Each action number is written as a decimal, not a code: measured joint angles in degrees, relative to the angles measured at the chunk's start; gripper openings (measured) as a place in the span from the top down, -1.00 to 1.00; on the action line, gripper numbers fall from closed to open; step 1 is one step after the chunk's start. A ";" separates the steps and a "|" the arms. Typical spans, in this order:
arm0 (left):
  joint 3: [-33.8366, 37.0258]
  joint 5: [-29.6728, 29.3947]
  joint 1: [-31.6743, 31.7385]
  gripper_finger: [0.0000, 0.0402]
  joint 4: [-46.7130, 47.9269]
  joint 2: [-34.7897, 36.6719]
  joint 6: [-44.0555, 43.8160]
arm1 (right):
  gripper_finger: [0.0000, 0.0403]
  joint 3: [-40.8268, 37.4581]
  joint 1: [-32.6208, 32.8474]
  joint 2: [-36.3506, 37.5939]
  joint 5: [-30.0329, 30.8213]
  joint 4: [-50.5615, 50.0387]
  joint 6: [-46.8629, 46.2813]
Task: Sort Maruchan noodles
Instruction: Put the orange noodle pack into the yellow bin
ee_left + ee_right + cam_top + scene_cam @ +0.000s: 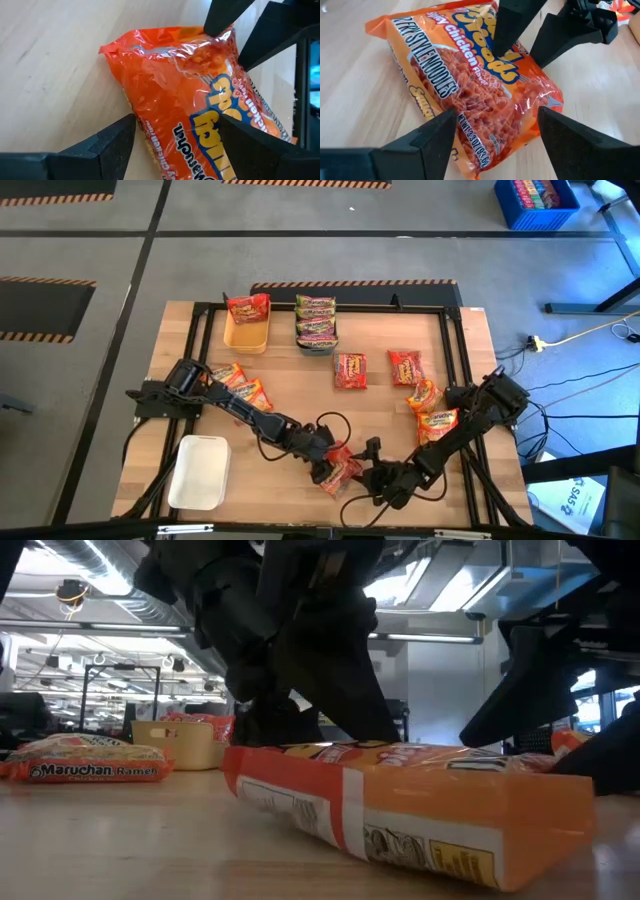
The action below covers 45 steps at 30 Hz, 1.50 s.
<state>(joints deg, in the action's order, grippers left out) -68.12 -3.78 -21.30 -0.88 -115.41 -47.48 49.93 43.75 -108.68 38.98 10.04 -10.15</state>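
Observation:
An orange Maruchan packet (343, 470) lies flat on the table near its near edge, large in the low view (400, 800). My left gripper (328, 468) comes at it from the table's left and my right gripper (374, 480) from the right. Both are open. In the left wrist view the packet (190, 100) fills the gap of my left gripper (175, 135). In the right wrist view one end of the packet (470, 85) sits in the gap of my right gripper (495, 130). My left gripper stands astride the packet across its width, slanting down from the table's left. One fingertip (502, 47) sits over the printed face and the other beside the long edge (540, 75). The packet lies flat on the table. Whether the fingers touch it, I cannot tell. My right gripper stands astride the packet's other end from the table's right. One fingertip (212, 27) is at that end's crimped corner (200, 37). The other fingertip is over the packet's printed face. I cannot tell whether either touches the packet.
A yellow tray (247, 335) holds a red packet (248, 307). A dark tray (318, 343) holds green-edged packets (315, 315). A white tray (200, 472) sits near left. Loose packets lie at centre (350, 370), right (405, 367), (437, 422) and left (250, 393).

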 joint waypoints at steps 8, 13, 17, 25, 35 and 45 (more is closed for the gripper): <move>0.02 -1.49 -2.05 -0.38 7.05 6.59 0.68 | -0.31 3.85 0.09 3.49 -0.59 -10.24 -0.85; 0.02 -9.37 -9.03 -0.38 8.66 8.67 3.61 | -0.31 4.20 0.07 6.58 -0.94 -17.58 -6.57; -0.06 -15.77 -15.20 -0.38 8.69 6.10 2.97 | -0.31 2.55 -0.42 7.47 -1.67 -16.88 -9.37; -0.02 -18.27 -18.46 -0.38 4.88 -1.19 -4.49 | -0.31 -0.11 -4.53 7.43 -5.42 -13.33 -11.69; 0.19 -27.61 -12.51 -0.38 7.03 -1.06 -2.78 | -0.31 -2.27 -4.26 7.43 -10.15 -9.30 -11.68; 0.06 -23.96 -6.95 -0.38 19.24 5.73 -3.45 | -0.31 -2.21 -4.40 12.31 -6.42 -17.23 -12.68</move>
<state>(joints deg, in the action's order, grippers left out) -68.05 -27.74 -28.25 18.36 -109.68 -50.94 47.72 39.34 -96.37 32.56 -7.19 -22.84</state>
